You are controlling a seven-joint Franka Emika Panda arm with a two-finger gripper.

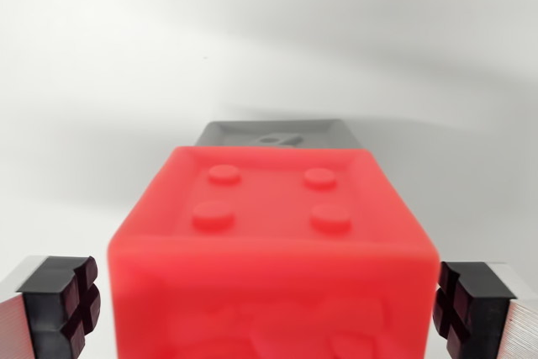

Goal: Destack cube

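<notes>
A: Wrist view. Glossy red plastic cube [273, 258] fills the lower centre of the frame, four round studs on its recessed top face.

B: Fingers?

A: Black ribbed rubber pads on silver metal fingers [273, 308], one at the lower left corner [60, 304], one at the lower right [471, 300]. Spread wide, flanking the cube. The left pad stands just beside the cube's edge with a sliver of gap; the right sits very close, contact not certain.

B: Anything beyond it?

A: Grey plastic cube [276, 132] just behind the red one's top edge, centre frame; only its recessed upper face shows, with a dark mark on it. Plain white table [126, 56] all around, soft shadows at right.
</notes>
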